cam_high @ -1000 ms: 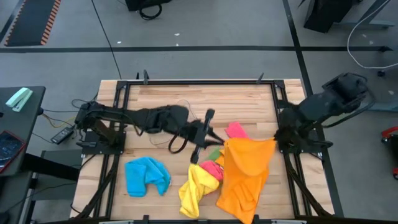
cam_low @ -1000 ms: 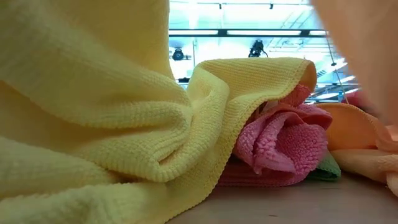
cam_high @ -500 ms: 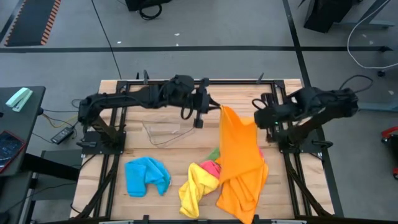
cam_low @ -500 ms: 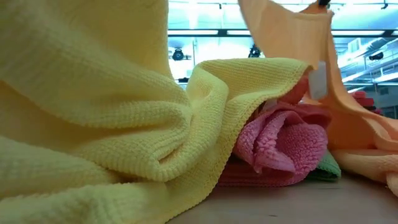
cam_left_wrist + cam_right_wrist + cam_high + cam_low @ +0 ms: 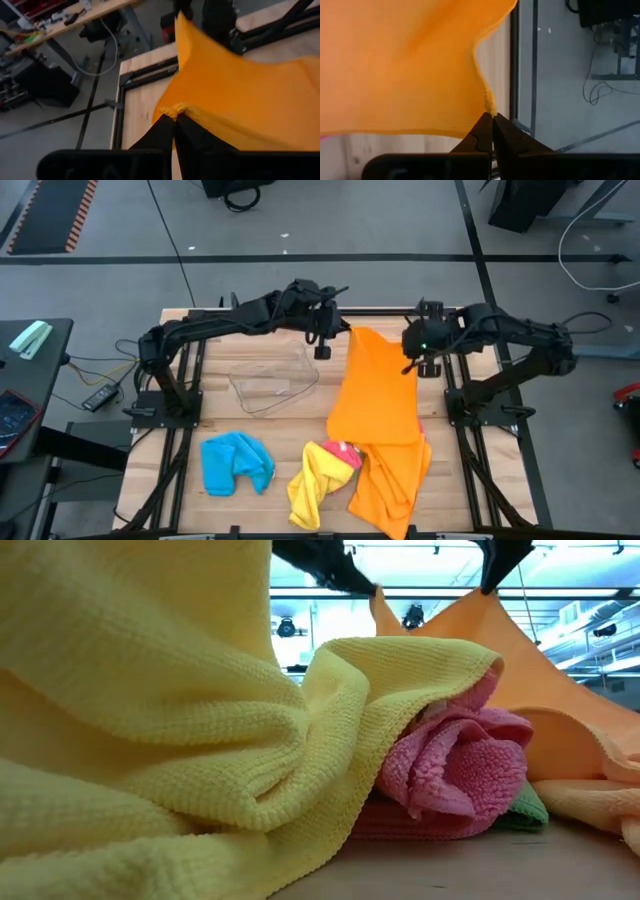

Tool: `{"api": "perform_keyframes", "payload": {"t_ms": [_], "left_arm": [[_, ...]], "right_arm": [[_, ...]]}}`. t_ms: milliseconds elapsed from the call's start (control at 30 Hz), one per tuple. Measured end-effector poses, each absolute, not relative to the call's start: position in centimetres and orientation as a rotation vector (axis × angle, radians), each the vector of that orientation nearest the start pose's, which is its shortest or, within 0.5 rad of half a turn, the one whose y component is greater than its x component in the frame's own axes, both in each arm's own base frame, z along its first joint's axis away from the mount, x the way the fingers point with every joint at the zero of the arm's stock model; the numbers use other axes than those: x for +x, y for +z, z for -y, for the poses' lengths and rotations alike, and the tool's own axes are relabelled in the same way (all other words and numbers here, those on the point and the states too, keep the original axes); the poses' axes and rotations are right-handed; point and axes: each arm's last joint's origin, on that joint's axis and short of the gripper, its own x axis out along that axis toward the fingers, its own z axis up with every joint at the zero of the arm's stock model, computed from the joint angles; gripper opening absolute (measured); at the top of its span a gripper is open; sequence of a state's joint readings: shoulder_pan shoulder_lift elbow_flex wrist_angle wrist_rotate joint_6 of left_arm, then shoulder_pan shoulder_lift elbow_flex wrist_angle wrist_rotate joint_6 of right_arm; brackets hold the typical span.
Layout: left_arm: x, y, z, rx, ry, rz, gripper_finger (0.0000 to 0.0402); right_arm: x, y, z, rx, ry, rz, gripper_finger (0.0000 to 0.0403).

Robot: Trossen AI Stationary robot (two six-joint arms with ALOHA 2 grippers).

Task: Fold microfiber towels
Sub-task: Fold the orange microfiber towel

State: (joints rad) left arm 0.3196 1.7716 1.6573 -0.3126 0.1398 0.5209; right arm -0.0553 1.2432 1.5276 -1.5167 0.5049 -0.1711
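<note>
An orange towel (image 5: 378, 405) is stretched between my two grippers over the table's far middle, and its lower part (image 5: 390, 485) lies on the pile near the front edge. My left gripper (image 5: 340, 334) is shut on the towel's far left corner. My right gripper (image 5: 412, 366) is shut on its far right corner. A yellow towel (image 5: 315, 485) and a pink towel (image 5: 450, 775) lie bunched beside the orange one, with a green towel (image 5: 530, 810) under the pink. A blue towel (image 5: 236, 463) lies crumpled at the near left. My left gripper pinches the orange towel's corner (image 5: 175, 109) between its two fingers, with the cloth bunched at their tips. The fingers slant down from the table's left. The cloth runs taut from there toward the other gripper. My right gripper pinches the towel's other far corner (image 5: 490, 106) between its two fingertips, right at the hemmed edge. The fingers slant down from the table's right. The cloth spreads away from them, lifted off the table here, with its near end resting on the pile.
A clear plastic tub (image 5: 272, 380) stands on the table left of the orange towel, below my left arm. Black frame rails (image 5: 190, 370) run along the table's sides and far edge. Bare wood shows around the tub and along the far edge.
My left gripper has carried its corner from the table's middle toward the far edge, uncovering the tub. My right gripper has swung in toward the table's middle and tipped downward. The orange towel's far end has come down and spread taut between them, while its near end stays on the pile.
</note>
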Motion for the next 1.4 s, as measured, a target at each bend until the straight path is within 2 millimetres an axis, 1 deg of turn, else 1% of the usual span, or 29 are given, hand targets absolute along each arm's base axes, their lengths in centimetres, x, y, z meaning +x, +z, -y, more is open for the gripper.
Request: {"api": "perform_keyframes", "payload": {"t_ms": [133, 300, 400, 567, 700, 833, 967, 1100, 1267, 1400], "left_arm": [[38.8, 35.0, -14.3, 0.447, 0.094, -0.462, 0.0009], [37.9, 35.1, -16.7, 0.455, 0.134, -0.463, 0.0026], [37.5, 35.0, -17.9, 0.443, 0.133, -0.456, 0.0026], [37.6, 33.3, -19.8, 0.413, 0.142, -0.501, 0.001], [37.9, 32.1, -20.7, 0.398, 0.148, -0.531, 0.0014], [37.9, 31.8, -21.0, 0.421, 0.145, -0.54, 0.0023], [37.6, 31.8, -21.4, 0.434, 0.148, -0.548, 0.0013], [37.3, 31.4, -21.5, 0.418, 0.137, -0.592, 0.001], [37.5, 31.1, -20.8, 0.41, 0.112, -0.613, 0.0026], [37.9, 31.0, -19.9, 0.41, 0.082, -0.625, 0.0021]], "right_arm": [[18.3, 39.2, 3.6, -0.431, -0.408, -1.275, 0.0011], [18.2, 39.3, 5.1, -0.437, -0.46, -1.285, 0.0011], [18.3, 39.3, 5.8, -0.431, -0.479, -1.291, 0.0011], [18.9, 39.0, 6.7, -0.423, -0.499, -1.301, 0.0011], [19.9, 38.5, 7.4, -0.405, -0.503, -1.315, 0.0011], [20.7, 38.0, 8.1, -0.417, -0.497, -1.332, 0.0011], [21.2, 37.6, 8.8, -0.436, -0.487, -1.355, 0.0011], [21.2, 37.5, 9.2, -0.406, -0.477, -1.353, 0.0011], [21.4, 37.2, 9.2, -0.343, -0.455, -1.339, 0.0011], [21.1, 36.1, 8.3, -0.348, -0.426, -1.356, 0.0011]]}}
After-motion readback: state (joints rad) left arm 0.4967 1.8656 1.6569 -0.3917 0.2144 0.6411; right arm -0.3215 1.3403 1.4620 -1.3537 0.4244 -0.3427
